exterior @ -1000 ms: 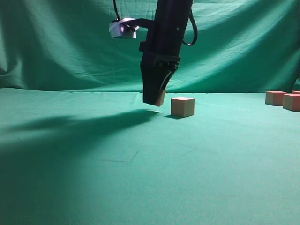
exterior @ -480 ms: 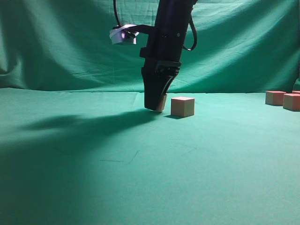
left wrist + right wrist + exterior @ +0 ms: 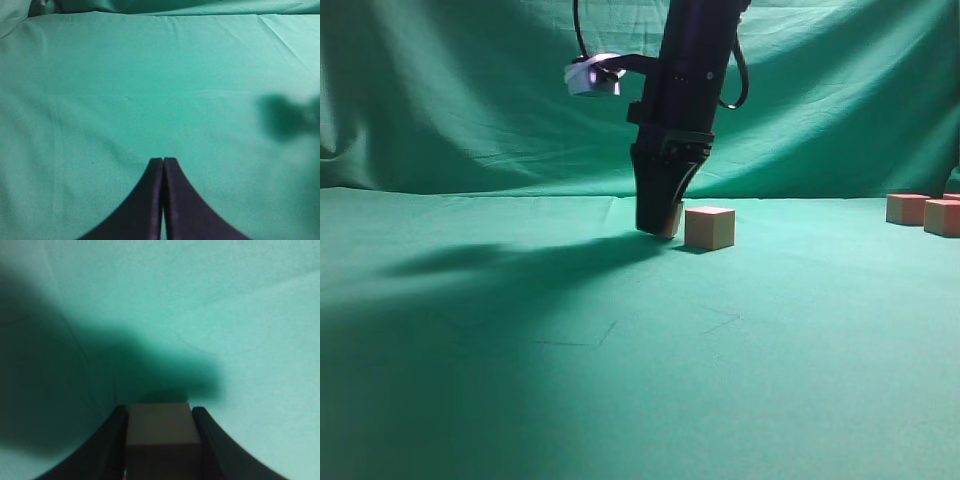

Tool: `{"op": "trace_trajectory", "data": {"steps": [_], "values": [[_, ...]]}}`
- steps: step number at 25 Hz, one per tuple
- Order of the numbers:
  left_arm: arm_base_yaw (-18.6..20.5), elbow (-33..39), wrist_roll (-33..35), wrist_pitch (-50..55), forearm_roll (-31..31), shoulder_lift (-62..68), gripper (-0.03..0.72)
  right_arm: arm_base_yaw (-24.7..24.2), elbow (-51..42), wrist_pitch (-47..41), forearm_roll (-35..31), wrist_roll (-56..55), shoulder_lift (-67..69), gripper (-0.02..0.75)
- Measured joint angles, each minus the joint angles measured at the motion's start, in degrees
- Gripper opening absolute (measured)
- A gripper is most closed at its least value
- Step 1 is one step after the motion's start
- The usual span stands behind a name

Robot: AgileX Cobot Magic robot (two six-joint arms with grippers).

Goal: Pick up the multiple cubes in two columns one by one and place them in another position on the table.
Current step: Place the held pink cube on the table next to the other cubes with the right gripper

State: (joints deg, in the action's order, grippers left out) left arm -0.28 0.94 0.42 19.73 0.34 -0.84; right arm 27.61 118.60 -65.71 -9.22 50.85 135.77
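Observation:
My right gripper points straight down at the green table and is shut on a tan cube, whose bottom edge is at or just above the cloth. The right wrist view shows this cube clamped between both fingers. A second cube rests on the table just to its right, a narrow gap apart. Three more cubes sit at the far right edge. My left gripper is shut with nothing in it, hovering over bare cloth.
A draped green backdrop rises behind the table. The right arm's shadow falls over the left part of the cloth. A white wrist camera juts out left of the arm.
The right gripper has come down and shifted slightly right with the cube, from hanging above the cloth to table level next to the resting cube.

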Motion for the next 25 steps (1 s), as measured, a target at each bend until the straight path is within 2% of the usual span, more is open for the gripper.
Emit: {"op": "trace_trajectory", "data": {"steps": [24,25], "values": [[0.0,0.0,0.0,0.0,0.23,0.0,0.0,0.0,0.08,-0.27,-1.92,0.68,1.07,0.269],[0.0,0.0,0.0,0.0,0.33,0.0,0.0,0.0,0.08,-0.14,-1.92,0.36,1.07,0.316]]}}
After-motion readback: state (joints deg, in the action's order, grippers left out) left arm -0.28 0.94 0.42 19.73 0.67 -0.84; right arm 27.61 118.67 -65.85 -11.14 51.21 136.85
